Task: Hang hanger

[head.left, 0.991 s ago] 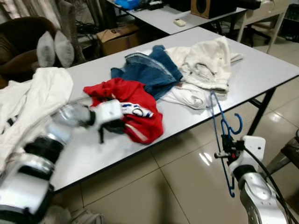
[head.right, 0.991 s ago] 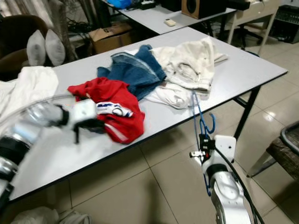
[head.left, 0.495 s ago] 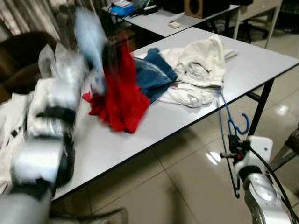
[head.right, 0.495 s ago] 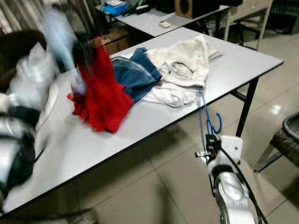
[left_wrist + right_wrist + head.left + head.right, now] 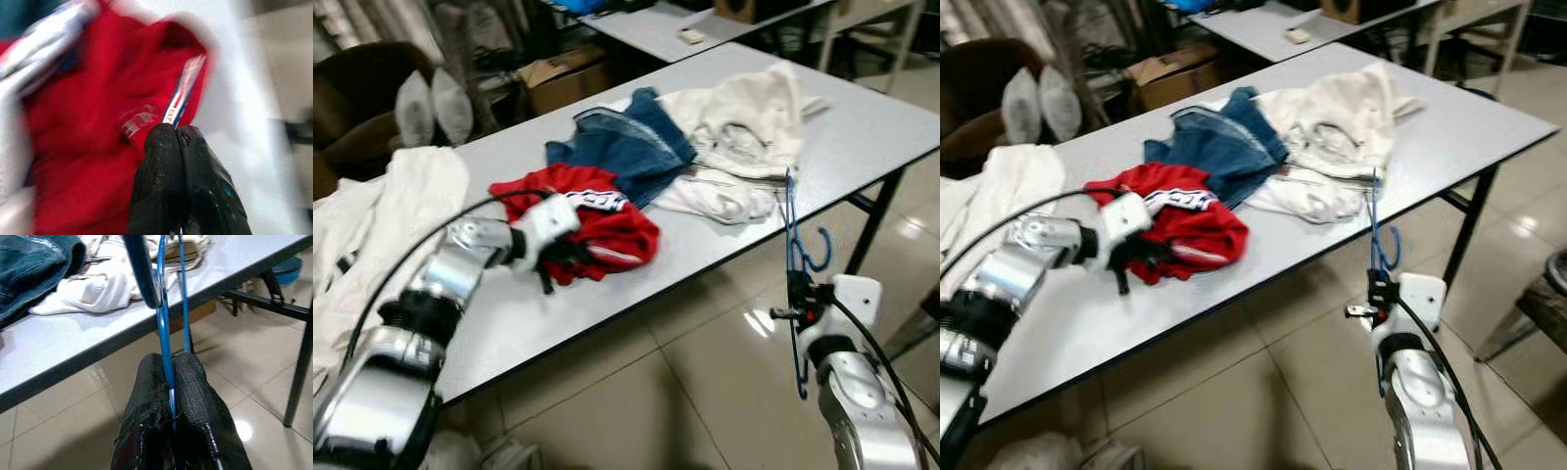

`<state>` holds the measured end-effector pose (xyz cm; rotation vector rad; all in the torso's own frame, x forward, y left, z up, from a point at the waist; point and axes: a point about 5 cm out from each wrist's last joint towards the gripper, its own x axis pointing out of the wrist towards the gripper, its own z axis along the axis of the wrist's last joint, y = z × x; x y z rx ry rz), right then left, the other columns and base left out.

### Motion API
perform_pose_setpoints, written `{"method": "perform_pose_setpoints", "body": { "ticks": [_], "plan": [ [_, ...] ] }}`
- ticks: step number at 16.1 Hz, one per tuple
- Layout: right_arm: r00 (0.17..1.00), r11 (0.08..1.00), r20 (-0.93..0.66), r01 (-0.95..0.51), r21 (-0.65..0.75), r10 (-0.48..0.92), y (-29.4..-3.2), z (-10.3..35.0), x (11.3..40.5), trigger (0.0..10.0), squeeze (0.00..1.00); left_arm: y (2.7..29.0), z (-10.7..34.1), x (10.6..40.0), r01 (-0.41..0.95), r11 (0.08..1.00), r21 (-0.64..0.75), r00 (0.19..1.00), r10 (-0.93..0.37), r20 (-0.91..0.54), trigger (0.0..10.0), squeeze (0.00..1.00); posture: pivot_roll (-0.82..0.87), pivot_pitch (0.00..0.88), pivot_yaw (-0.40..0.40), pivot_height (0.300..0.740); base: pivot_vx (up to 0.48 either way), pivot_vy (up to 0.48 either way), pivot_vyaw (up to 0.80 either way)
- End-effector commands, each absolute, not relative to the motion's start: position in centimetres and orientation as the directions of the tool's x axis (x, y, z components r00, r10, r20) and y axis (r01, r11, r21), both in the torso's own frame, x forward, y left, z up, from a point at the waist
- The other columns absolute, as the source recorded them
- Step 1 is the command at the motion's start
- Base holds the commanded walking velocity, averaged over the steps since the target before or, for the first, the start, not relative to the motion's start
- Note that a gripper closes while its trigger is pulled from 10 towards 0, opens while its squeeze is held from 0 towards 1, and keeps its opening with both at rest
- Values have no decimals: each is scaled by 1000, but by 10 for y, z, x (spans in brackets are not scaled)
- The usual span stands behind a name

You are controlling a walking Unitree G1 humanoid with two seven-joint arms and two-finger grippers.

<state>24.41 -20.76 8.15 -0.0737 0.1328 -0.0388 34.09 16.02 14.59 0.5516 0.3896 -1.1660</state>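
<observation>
A blue wire hanger (image 5: 790, 227) stands upright off the table's front edge, over the floor. My right gripper (image 5: 794, 304) is shut on its middle; in the right wrist view the blue wire (image 5: 164, 333) runs out from between the closed fingers (image 5: 193, 382). A red garment (image 5: 597, 220) with a striped trim lies bunched on the white table (image 5: 871, 132). My left gripper (image 5: 551, 266) is moving at the garment's near edge. In the left wrist view its fingers (image 5: 164, 156) are pressed together on the red cloth (image 5: 88, 137) at the trim.
Blue jeans (image 5: 625, 147) and white clothes (image 5: 744, 127) lie further back on the table, and a large white cloth (image 5: 396, 201) at its left end. A cardboard box (image 5: 558, 73), a dark armchair with cushions (image 5: 431, 103) and a second table (image 5: 656, 24) stand behind. Tiled floor lies in front.
Half a second ago my left arm held the red garment high above the table; now the arm is low again and the garment is back down on the tabletop. The right gripper still holds the hanger upright.
</observation>
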Motion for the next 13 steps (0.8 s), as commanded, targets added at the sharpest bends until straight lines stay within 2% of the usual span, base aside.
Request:
{"method": "perform_pose_setpoints", "body": {
  "ticks": [1,2,5,6,7,8,9,13],
  "plan": [
    [985,998,-170,13,-62,-24,-202,73,243,10000,0,158,150,335,956,233,176,292,-776,-559,0,0,-153,0,224,740,0,0,0],
    [986,998,-166,17,-60,-26,-202,74,245,10000,0,147,148,328,973,182,143,231,-794,-562,0,0,-163,0,223,740,0,0,0],
    [987,998,-160,10,-68,-21,-200,77,243,10000,0,139,136,325,974,171,150,227,-774,-591,118,0,-190,0,225,740,0,0,0],
    [986,997,-164,14,-75,-26,-204,77,240,10000,0,139,139,328,966,190,175,257,-775,-577,10000,0,-188,0,215,740,0,0,0],
    [986,997,-167,16,-79,-29,-206,77,239,10000,0,139,143,329,964,202,170,263,-788,-556,10000,0,-186,0,211,740,0,0,0],
    [984,996,-172,19,-85,-33,-209,76,237,10000,0,138,153,328,965,213,152,262,-824,-503,10000,725,-184,0,203,740,0,0,0],
    [984,996,-173,17,-88,-32,-211,76,238,10000,0,134,161,324,966,228,122,258,-864,-432,10000,1000,-184,0,196,740,0,0,0],
    [986,996,-168,4,-94,-20,-210,80,242,10000,0,136,164,322,962,246,120,273,-880,-388,10000,1000,-186,0,183,740,0,0,0]
  ]
}}
